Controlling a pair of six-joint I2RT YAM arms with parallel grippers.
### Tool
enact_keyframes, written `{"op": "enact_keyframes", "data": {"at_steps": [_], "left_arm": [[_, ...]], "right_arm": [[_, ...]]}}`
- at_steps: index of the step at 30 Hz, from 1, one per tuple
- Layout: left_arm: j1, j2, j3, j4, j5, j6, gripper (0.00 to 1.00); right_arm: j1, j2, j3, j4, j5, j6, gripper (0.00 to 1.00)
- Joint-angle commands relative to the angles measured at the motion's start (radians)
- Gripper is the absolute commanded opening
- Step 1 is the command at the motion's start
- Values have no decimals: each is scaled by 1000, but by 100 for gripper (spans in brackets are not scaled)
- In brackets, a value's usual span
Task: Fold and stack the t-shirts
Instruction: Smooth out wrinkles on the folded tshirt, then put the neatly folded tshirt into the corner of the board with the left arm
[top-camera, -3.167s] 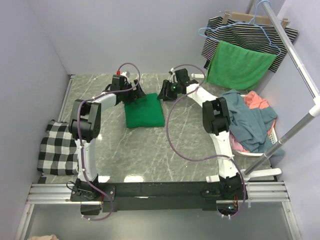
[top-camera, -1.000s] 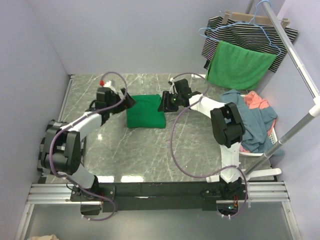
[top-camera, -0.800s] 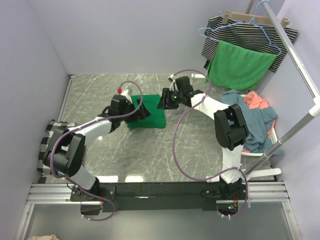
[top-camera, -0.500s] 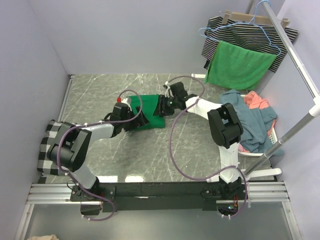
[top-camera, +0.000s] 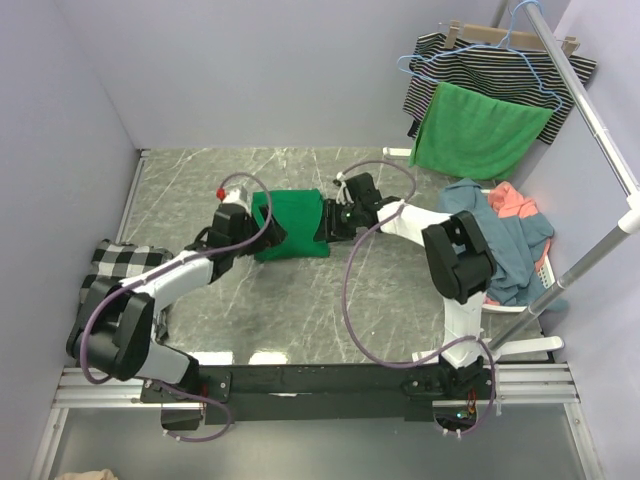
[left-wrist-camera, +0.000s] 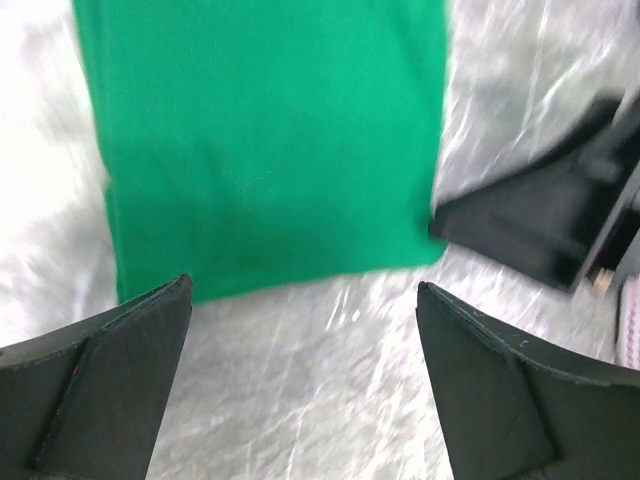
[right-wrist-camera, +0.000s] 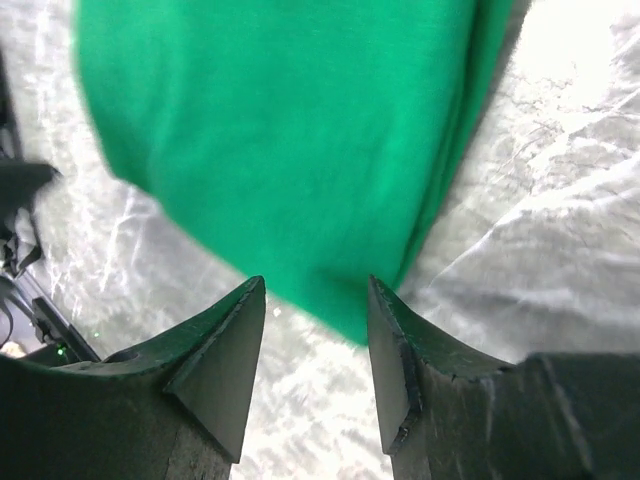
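Observation:
A folded emerald green t-shirt (top-camera: 292, 227) lies flat on the marble table, and both grippers flank it. My left gripper (top-camera: 263, 226) is at its left edge, wide open and empty. In the left wrist view the green t-shirt (left-wrist-camera: 265, 140) lies just beyond the left gripper (left-wrist-camera: 305, 288). My right gripper (top-camera: 330, 222) is at the shirt's right edge, open. In the right wrist view a corner of the green t-shirt (right-wrist-camera: 300, 130) reaches between the tips of the right gripper (right-wrist-camera: 316, 286), ungripped. Dusty blue (top-camera: 505, 245) and coral t-shirts (top-camera: 510, 203) lie heaped at the right.
The heap sits in a white basket (top-camera: 545, 270) beside a clothes rail (top-camera: 590, 110). A bright green cloth (top-camera: 480, 130) and a striped garment (top-camera: 470, 65) hang from the rail. A black-and-white checked cloth (top-camera: 115, 270) lies at the table's left edge.
My left gripper has moved along the shirt's left edge toward its near side. My right gripper has moved along the shirt's right edge. The shirt has hardly shifted.

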Motion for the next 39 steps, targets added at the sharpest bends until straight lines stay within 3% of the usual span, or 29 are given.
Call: {"op": "enact_keyframes", "data": {"at_steps": [1,5,11,17,23,26,31,34,35,37,39], "left_arm": [[24,-19,141,-109,-139,70,99],[158,54,181,-114,-57,62,99],[246,198,249,-117,8,133,99],[252,326,278,-79,141,138,99],[252,400,224,67,349,96,99],[249,478,224,149,492,62,93],[225,605,240,280,609,-19,86],[206,662,289,285,612,-34,65],[205,682,321,280,620,-42,44],[209,697,370,243,618,-34,16],[214,709,469,144,589,7,1]], "right_arm": [[-8,-141,6,11,46,-55,53],[-15,-170,23,-36,77,-89,53],[-55,-203,-5,-54,95,-104,53],[-110,-220,-45,-45,97,-107,53],[-149,-226,-77,-36,91,-101,53],[-161,-215,-72,-36,92,-93,53],[-170,-186,-69,-37,85,-84,52],[-173,-175,-65,-43,80,-84,52],[-173,-171,-63,-45,79,-87,52],[-173,-166,-63,-46,74,-86,52],[-173,-161,-64,-45,66,-86,52]]}}
